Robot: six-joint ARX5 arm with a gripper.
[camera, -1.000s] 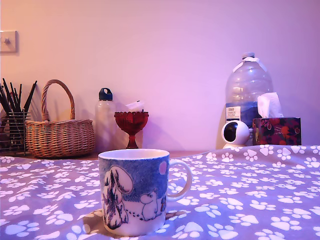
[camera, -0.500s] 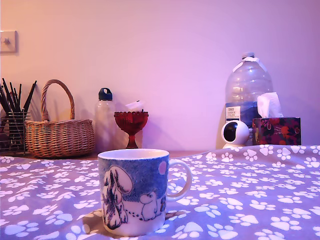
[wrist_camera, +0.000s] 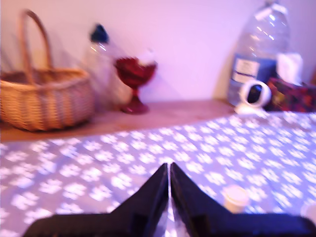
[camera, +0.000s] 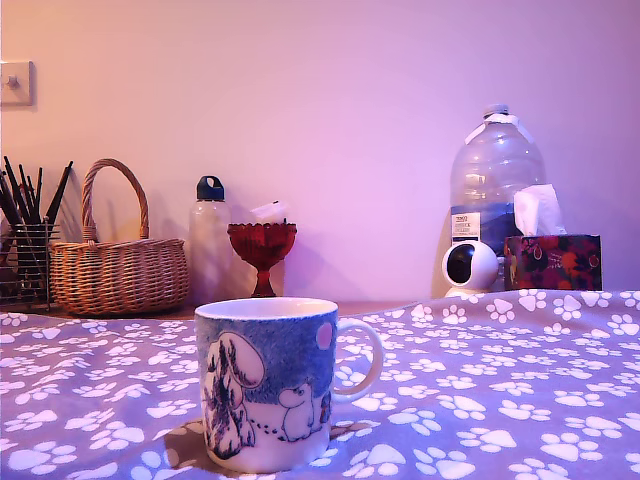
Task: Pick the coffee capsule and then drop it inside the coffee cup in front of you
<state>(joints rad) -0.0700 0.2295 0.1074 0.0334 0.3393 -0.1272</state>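
Note:
The coffee cup [camera: 265, 385], a blue mug with white cartoon figures and a white handle, stands upright on the paw-print cloth at the front of the exterior view. The coffee capsule [wrist_camera: 236, 197], a small pale pod, shows only in the wrist view, lying on the cloth a short way off to one side of my fingertips. My gripper [wrist_camera: 169, 167] is shut, its two dark fingers pressed together with nothing between them, hovering over the cloth. The exterior view shows neither the gripper nor the capsule.
Along the back wall stand a wire holder of pencils [camera: 25, 250], a wicker basket [camera: 118, 270], a clear bottle [camera: 209, 235], a red goblet [camera: 262, 245], a large water jug [camera: 495, 185], a round white camera [camera: 470, 267] and a tissue box [camera: 553, 260].

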